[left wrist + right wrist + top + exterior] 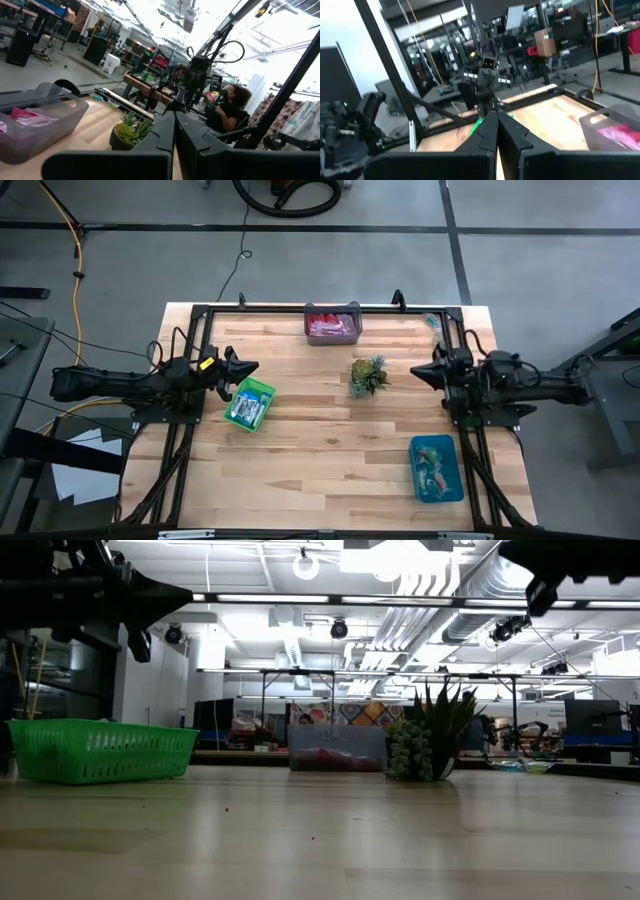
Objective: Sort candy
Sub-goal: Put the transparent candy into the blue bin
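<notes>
Seen from above, the candy is already split among three bins on the table. Pink pieces fill the grey bin at top centre; blue-and-white ones lie in the green basket at centre left; a mixed lot sits in the blue tray at lower right. We can make out single wrappers in some of them.

The left gripper hangs at the left, just above the basket's upper corner in the frame, fingers pressed together, holding nothing we can see. The right gripper hangs at the right, apart from the plant in the middle, tips likewise together.

Low view: both arms are cut off by the top edge, mere dark shapes. The basket's mesh wall at left hides its contents; the grey bin at centre shows only a red blur; the plant stands right of it. The tray is out of frame.

Left wrist cam: closed fingers fill the bottom, w/ a seated person in the room behind. Right wrist cam: pink candy at the lower right edge, bin partly cropped.
</notes>
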Controlling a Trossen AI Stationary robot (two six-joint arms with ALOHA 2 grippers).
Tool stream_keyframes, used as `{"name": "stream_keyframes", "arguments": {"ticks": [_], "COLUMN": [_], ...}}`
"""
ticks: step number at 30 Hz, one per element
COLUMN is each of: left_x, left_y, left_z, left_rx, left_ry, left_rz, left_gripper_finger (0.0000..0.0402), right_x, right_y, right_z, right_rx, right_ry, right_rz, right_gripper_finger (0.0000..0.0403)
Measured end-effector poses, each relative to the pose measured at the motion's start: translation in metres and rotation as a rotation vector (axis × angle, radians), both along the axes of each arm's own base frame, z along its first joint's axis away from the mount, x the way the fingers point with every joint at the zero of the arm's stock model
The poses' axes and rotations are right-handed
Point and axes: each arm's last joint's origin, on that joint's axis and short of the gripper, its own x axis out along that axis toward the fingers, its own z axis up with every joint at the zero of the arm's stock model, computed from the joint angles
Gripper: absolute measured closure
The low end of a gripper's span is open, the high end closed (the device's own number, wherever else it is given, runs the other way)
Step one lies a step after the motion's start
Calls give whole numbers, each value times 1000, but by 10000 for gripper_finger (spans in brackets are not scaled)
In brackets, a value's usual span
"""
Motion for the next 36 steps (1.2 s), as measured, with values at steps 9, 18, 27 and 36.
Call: {"name": "stream_keyframes", "arguments": {"ticks": [9,18,27,36], "left_x": [0,0,0,0], "left_y": [0,0,0,0], "left_z": [0,0,0,0], "left_rx": [0,0,0,0], "left_ry": [0,0,0,0], "left_rz": [0,0,0,0], "left_gripper_finger": [402,401,401,401], "right_x": [-27,11,44,36], "right_y": [-9,-36,-135,-219], "right_z": [35,73,48,-1], "right_rx": [-61,-66,227,575], "right_ry": [-141,348,774,1111], "right_rz": [-271,-663,-1045,-1175], "right_gripper_finger": [403,403,403,389]}}
